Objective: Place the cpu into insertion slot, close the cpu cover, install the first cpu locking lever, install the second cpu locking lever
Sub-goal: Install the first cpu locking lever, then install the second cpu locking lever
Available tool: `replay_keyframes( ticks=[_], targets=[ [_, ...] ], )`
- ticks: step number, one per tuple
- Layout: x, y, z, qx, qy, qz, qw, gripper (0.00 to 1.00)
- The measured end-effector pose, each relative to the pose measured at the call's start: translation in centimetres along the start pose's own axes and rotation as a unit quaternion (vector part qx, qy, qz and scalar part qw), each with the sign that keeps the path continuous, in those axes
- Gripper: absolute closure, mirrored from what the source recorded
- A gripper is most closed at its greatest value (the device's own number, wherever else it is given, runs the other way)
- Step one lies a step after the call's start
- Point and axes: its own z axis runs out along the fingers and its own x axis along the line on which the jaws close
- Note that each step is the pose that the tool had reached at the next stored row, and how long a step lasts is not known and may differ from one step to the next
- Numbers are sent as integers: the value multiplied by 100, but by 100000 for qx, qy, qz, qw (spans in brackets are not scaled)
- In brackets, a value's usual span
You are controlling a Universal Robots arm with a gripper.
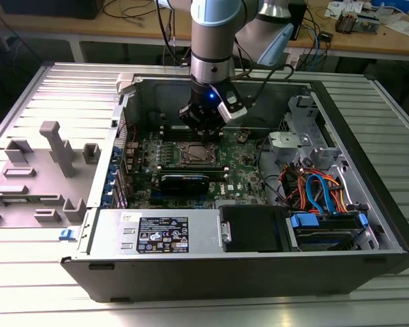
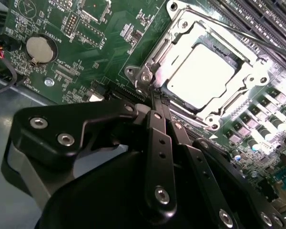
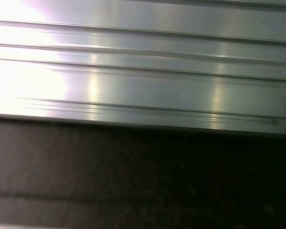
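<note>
- I see the black two-fingered claw [image 2: 157, 102] clenched, fingers pressed together with nothing between them, tips down at the corner of the square silver-rimmed insertion slot [image 2: 207, 71].
- The flat square silver-grey cpu [image 2: 202, 71] sits in the slot; the thin silver frame cpu cover [image 2: 250, 76] looks folded down around it, chip top showing through the cut-out.
- In the second wrist view a thin wire lever [image 2: 238, 33] runs along the slot's far side; I can't tell if it's latched.
- Risk, my read: tips are right by the socket hinge screw [image 2: 145, 76]. A slip off the lever could scrape the green motherboard [image 2: 109, 43] or the cover, or leave the lever unhooked.
- Around: round silver coin cell battery [image 2: 39, 49] well apart on the board; long black memory slots [image 2: 267, 19] just beyond the socket.
- In the exterior view, a black expansion card [image 1: 184, 181] lies near the socket, and orange and blue cables [image 1: 320, 191] crowd the exterior view's right of the open grey computer case [image 1: 259, 266]. The case walls limit arm clearance.
</note>
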Motion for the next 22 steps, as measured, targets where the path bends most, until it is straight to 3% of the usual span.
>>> replay_keyframes(
  ticks=[22],
  targets=[
    [0,-2,0,259,16,4,100000,89]
  ],
)
